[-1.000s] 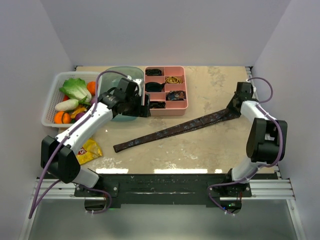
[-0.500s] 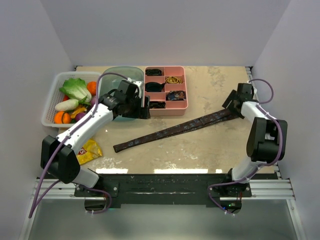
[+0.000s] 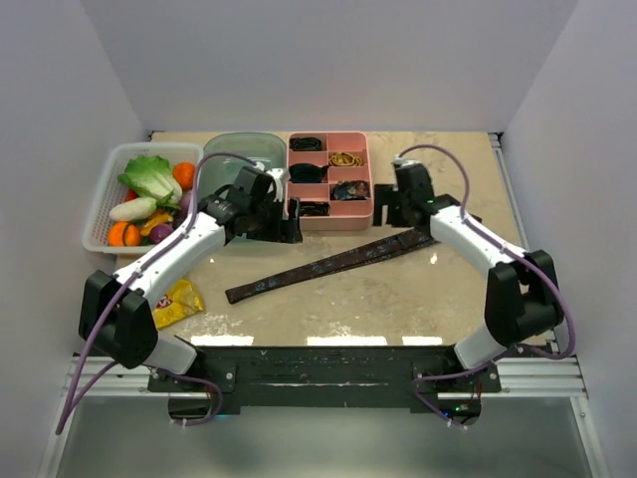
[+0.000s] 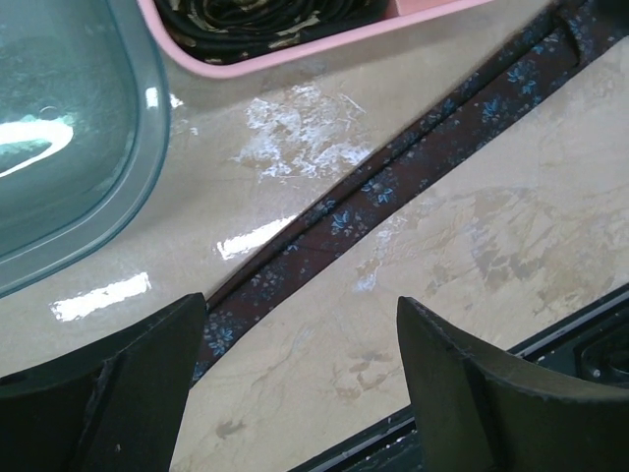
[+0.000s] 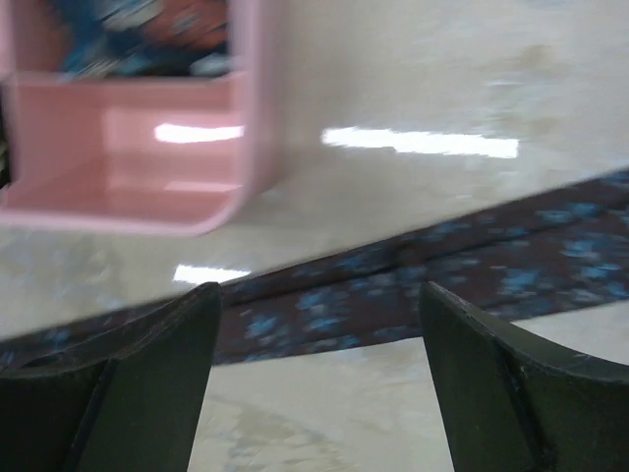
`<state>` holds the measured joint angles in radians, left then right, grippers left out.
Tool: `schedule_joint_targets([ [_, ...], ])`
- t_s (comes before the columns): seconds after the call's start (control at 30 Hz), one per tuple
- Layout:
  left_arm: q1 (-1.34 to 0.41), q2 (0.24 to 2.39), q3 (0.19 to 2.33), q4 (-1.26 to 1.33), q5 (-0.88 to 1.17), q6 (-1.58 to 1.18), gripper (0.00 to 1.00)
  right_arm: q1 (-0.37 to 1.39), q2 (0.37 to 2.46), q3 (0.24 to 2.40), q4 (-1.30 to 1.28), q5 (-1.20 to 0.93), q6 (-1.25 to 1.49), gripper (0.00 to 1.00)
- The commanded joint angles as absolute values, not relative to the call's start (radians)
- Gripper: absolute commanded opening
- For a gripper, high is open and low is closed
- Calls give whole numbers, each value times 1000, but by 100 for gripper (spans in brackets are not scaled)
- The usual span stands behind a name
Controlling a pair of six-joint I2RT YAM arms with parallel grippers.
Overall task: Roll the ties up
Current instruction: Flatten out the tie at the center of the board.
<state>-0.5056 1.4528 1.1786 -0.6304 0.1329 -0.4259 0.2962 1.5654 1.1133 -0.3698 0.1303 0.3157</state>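
Starting at the far left, a basket (image 3: 96, 204) of vegetables and a yellow snack bag (image 3: 177, 299) are sitting off to the side. Next, the left gripper (image 3: 289, 227) is hovering just beside a green tub (image 3: 239, 149) and the near left corner of a pink tray (image 3: 329, 221). Its fingers are spread wide and holding nothing, and its wrist view is showing the tie (image 3: 328, 264) passing beneath the gap between them. The tie is lying flat and unrolled on the table (image 3: 438, 289), running diagonally from its narrow end at lower left up toward the right, just in front of the tray. Further right, the right gripper (image 3: 391, 209) is hanging over the tie's wider part, close to the tray's near right corner, with its fingers also spread and empty. Judging the risks: either gripper, descending this close to the tray, could be clipping its wall or shoving it. Thin cloth on a smooth top may be sliding or bunching rather than lifting. A pinch at mid-length, not at an end, would be starting a fold instead of a roll.
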Motion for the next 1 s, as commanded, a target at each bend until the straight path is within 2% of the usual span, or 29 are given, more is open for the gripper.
schedule_joint_targets([
  [0.0, -483, 1414, 1137, -532, 242, -440, 83, 463, 1571, 1108, -410, 83, 266, 83],
  [0.13, -422, 1394, 1068, -447, 374, -468, 84, 532, 1612, 1092, -408, 75, 245, 75],
  [0.17, -393, 1388, 1040, -433, 417, -478, 83, 534, 1618, 1082, -405, 72, 239, 64],
  [0.23, -373, 1375, 1020, -419, 437, -485, 83, 538, 1632, 1074, -405, 72, 238, 51],
  [0.37, -357, 1371, 1022, -434, 430, -474, 83, 537, 1681, 1068, -397, 113, 258, 32],
  [0.4, -357, 1371, 1023, -436, 430, -472, 83, 538, 1690, 1069, -394, 138, 262, 22],
  [0.53, -357, 1379, 1026, -431, 434, -474, 83, 538, 1747, 1084, -405, 169, 296, 9],
  [0.67, -357, 1382, 1028, -433, 434, -474, 83, 535, 1802, 1094, -434, 193, 333, 0],
  [0.8, -357, 1385, 1029, -433, 436, -472, 83, 502, 1818, 1068, -445, 210, 383, 0],
  [0.97, -357, 1397, 1025, -436, 442, -463, 83, 342, 1778, 996, -428, 131, 403, 0],
])
